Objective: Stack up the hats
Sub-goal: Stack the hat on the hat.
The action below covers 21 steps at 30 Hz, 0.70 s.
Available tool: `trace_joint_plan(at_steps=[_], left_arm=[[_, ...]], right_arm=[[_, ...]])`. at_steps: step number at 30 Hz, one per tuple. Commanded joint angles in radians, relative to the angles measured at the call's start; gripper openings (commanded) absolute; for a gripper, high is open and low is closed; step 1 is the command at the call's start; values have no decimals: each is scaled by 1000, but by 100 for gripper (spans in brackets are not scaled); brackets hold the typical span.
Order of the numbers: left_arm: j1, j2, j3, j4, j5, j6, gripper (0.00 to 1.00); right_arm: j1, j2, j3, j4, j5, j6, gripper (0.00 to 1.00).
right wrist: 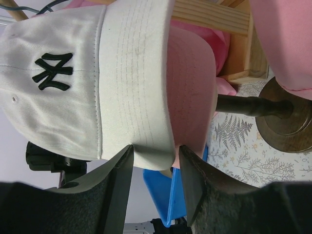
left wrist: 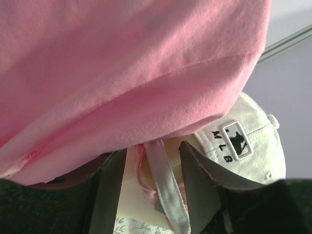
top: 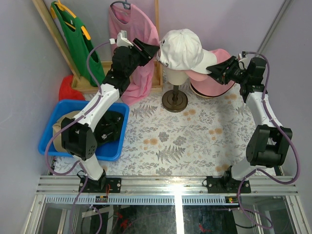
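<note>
Right gripper (top: 220, 69) sitting upper right of frame, jaws half spread, straddling brim tips; pinching or only bracketing, cannot tell. Left gripper (top: 155, 51) hanging upper centre, jaws spread, pinching nothing.

Cream cap (top: 181, 48) sitting over pink cap (top: 198, 76) on mannequin head (top: 176, 76), between both grippers. Long axis running left-right across frame. Brims pointing right, into right gripper; back facing left gripper. Each arm lying equally near its own end.

Pink bucket hat (top: 215, 88) lying just below right gripper. Pink strap (left wrist: 163, 185) dangling inside left gap.

Pale lavender walls (top: 29, 58) enclose a leaf-and-flower patterned surface (top: 195, 146), with a wooden frame (top: 48, 29) upper left and a metal rail (top: 156, 184) along the bottom.
</note>
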Motion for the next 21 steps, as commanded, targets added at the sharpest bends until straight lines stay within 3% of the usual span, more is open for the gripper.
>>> trace_joint_plan(at_steps=[1, 13, 21], left_arm=[[6, 33, 59, -51, 45, 44, 45], [15, 47, 50, -108, 26, 36, 43], [18, 84, 83, -63, 102, 36, 41]], right_arm=[[-1, 4, 34, 32, 12, 18, 49], [4, 11, 50, 33, 20, 23, 49], [16, 19, 57, 51, 28, 35, 50]])
